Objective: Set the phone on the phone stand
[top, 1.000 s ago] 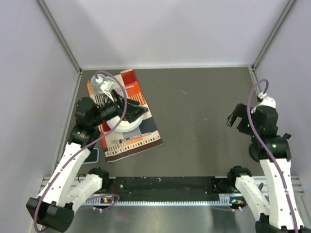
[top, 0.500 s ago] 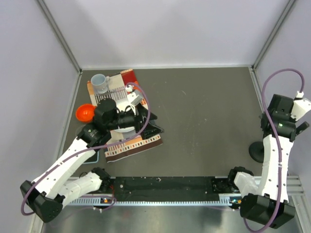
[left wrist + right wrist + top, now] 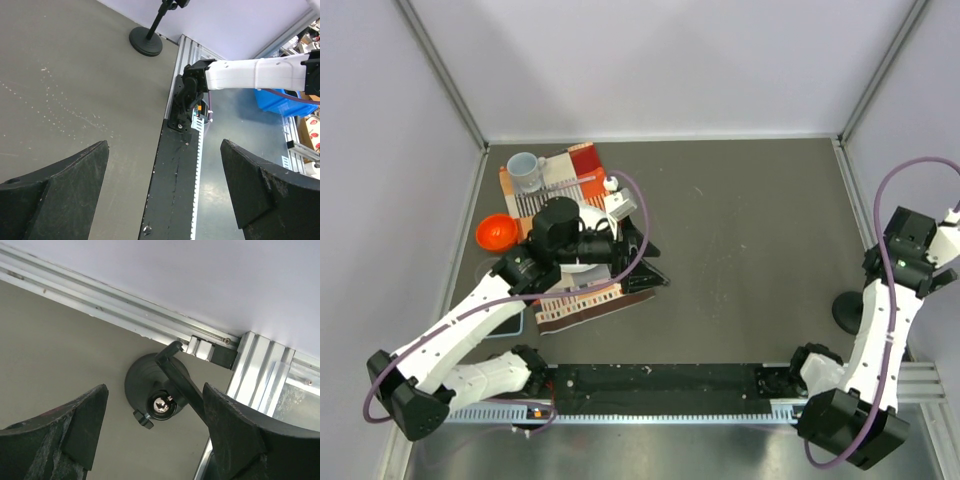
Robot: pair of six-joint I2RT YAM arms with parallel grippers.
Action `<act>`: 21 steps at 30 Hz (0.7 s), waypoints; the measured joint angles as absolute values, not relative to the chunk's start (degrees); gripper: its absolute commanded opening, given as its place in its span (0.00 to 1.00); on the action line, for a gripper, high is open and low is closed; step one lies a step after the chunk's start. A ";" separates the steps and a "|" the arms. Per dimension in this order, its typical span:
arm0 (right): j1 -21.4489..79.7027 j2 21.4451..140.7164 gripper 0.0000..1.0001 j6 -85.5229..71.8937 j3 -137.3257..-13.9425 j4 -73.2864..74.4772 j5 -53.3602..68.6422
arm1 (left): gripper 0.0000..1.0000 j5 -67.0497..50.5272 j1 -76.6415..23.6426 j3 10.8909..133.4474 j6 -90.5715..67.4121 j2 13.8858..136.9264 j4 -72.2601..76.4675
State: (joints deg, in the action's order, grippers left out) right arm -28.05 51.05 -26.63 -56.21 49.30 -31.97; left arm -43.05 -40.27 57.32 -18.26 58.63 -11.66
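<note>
left gripper [image 3: 165,150] and right gripper [image 3: 154,400] both spread, holding nothing — phone [image 3: 524,322] well apart from the phone stand [image 3: 150,385]

the left gripper hangs wide open over the right edge of the patterned mat [image 3: 582,305]. the right gripper is parted above the phone stand, whose round base and tilted arm show between the fingers without touching them. the stand sits by the table's [image 3: 740,250] right rail. the phone lies at the near left beside the mat, mostly hidden under the left arm — only a light blue edge shows. a grey cup [image 3: 525,172] stands on the mat's far corner, with an orange bowl [image 3: 495,232] near it on the left.
</note>
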 measured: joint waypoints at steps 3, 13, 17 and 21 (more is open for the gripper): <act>-28.45 51.03 0.70 -26.83 -55.16 49.25 -31.86 | 0.99 -42.61 -41.28 57.67 -17.30 58.11 -11.68; -29.89 52.60 0.59 -26.98 -54.74 48.23 -33.41 | 0.98 -40.64 -44.93 57.04 -14.31 58.11 -13.43; -29.91 53.25 0.57 -26.61 -54.61 47.48 -33.78 | 0.99 -40.64 -46.04 56.90 -13.69 58.11 -13.80; -29.95 53.34 0.45 -25.54 -53.78 46.37 -34.79 | 0.99 -40.62 -46.85 56.86 -13.32 58.11 -13.82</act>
State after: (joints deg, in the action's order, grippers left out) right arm -29.95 53.34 -25.54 -53.78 46.37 -34.79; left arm -40.62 -46.85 56.86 -13.32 58.11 -13.82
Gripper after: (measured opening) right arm 0.497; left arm 0.985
